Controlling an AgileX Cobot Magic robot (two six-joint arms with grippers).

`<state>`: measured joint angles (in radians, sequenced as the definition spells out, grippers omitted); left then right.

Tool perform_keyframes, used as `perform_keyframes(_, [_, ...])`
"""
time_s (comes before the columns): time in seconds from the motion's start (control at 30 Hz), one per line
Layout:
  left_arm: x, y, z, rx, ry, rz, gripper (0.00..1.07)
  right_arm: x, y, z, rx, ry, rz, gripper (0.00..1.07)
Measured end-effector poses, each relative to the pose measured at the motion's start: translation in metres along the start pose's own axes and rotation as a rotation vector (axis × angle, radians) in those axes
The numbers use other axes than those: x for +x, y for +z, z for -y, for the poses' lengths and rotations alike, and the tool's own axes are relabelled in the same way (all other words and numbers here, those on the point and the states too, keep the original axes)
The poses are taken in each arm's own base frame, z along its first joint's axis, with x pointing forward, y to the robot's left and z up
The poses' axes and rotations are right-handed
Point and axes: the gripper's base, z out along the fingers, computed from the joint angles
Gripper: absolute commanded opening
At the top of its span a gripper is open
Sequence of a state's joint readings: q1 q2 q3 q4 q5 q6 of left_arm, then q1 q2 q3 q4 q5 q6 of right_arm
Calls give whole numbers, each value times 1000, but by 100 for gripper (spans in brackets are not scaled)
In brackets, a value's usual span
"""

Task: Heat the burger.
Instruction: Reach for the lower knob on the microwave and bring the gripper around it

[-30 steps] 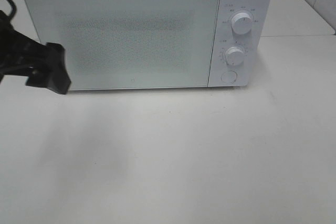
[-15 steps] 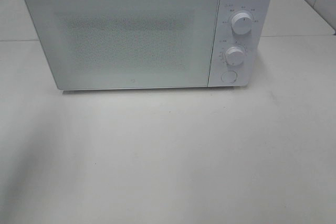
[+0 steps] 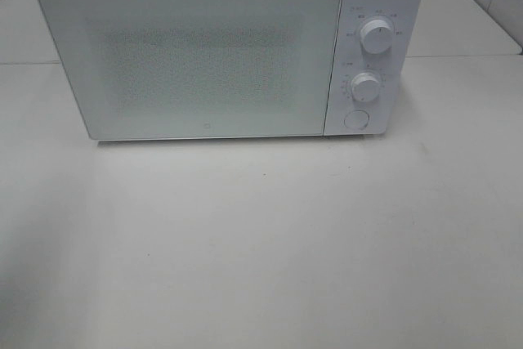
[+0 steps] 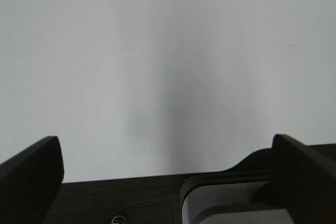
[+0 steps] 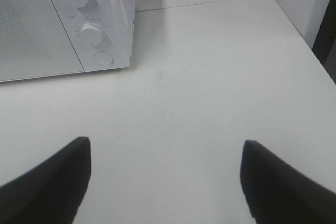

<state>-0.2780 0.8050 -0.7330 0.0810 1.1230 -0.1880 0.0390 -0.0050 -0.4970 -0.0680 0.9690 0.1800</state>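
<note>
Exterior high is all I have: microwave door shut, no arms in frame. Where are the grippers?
Observer: the right gripper is open and empty, low over the table, looking at the microwave from its knob end.
Operator: left?
Observer: the left gripper is open too, with only a bare white surface between its fingers.
Operator: burger in either wrist view?
Observer: no, neither wrist view shows the burger.
</note>
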Motion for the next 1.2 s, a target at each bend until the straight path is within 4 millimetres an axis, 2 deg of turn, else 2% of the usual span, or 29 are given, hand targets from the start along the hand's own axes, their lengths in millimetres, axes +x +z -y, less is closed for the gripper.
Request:
perform_keyframes(0.07, [7, 1, -1, 0, 3, 2, 101, 0, 0, 0, 0, 0, 0, 76])
perform_keyframes(0.1, [19, 1, -3, 2, 5, 14, 101, 0, 0, 0, 0, 0, 0, 76])
perform_keyframes(0.13, [19, 1, -3, 2, 5, 14, 101, 0, 0, 0, 0, 0, 0, 76])
perform_keyframes(0.2, [34, -1, -5, 7, 2, 49, 101, 0, 0, 0, 0, 0, 0, 76])
perform_keyframes(0.27, [38, -2, -6, 10, 2, 63, 101, 0, 0, 0, 0, 0, 0, 76])
perform_keyframes(0.4, [56, 6, -8, 15, 9, 95, 101, 0, 0, 0, 0, 0, 0, 76])
perform_keyframes(0.7, [63, 1, -9, 33, 15, 143, 101, 0, 0, 0, 0, 0, 0, 76])
perform_keyframes(0.87, [69, -4, -2, 125, -21, 172, 101, 0, 0, 0, 0, 0, 0, 76])
perform_keyframes(1.03, [73, -11, -4, 131, -41, 235, 101, 0, 0, 0, 0, 0, 0, 76])
perform_keyframes(1.2, [86, -24, -9, 92, -113, 368, 101, 0, 0, 0, 0, 0, 0, 76])
